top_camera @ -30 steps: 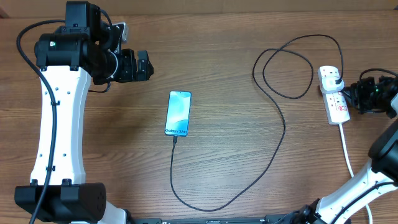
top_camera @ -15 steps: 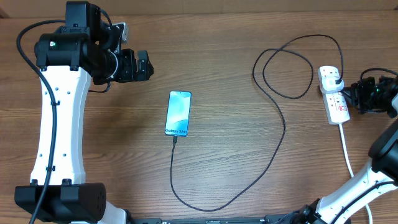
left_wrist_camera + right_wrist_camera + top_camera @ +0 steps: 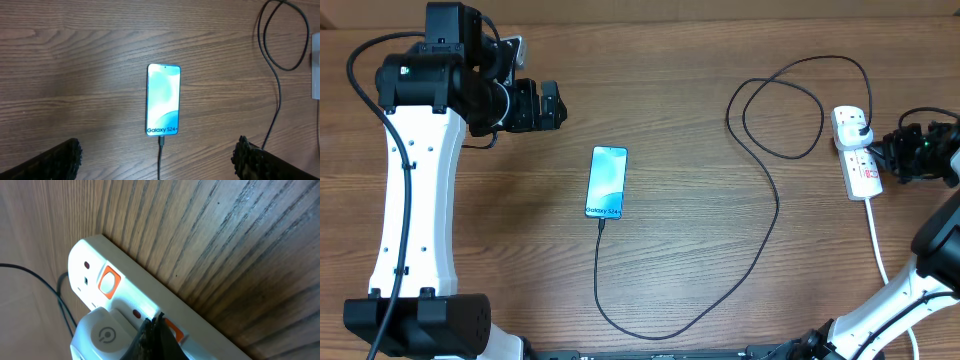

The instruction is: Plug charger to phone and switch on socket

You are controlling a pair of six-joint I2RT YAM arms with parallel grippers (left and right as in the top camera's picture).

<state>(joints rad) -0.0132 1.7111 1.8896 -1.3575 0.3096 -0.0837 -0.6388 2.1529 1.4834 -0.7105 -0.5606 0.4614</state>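
The phone (image 3: pixel 607 181) lies face up in the middle of the table, screen lit blue. The charger cable (image 3: pixel 767 215) runs from the phone's near end, loops across the table and reaches the socket (image 3: pixel 861 172) at the right. My left gripper (image 3: pixel 552 105) hovers open, up and to the left of the phone. In the left wrist view the phone (image 3: pixel 163 99) sits between the wide-apart fingers (image 3: pixel 57 161), with the connector (image 3: pixel 161 141) in its port. My right gripper (image 3: pixel 159 319) is shut, its tips on an orange switch (image 3: pixel 173 330) of the socket (image 3: pixel 210 325).
A white adapter block (image 3: pixel 100 332) sits in the socket beside the right fingertips, and a second orange switch (image 3: pixel 109 281) is further along. The socket's thick white cord (image 3: pixel 876 240) runs toward the front edge. The left arm's white body (image 3: pixel 415 190) stands at the left.
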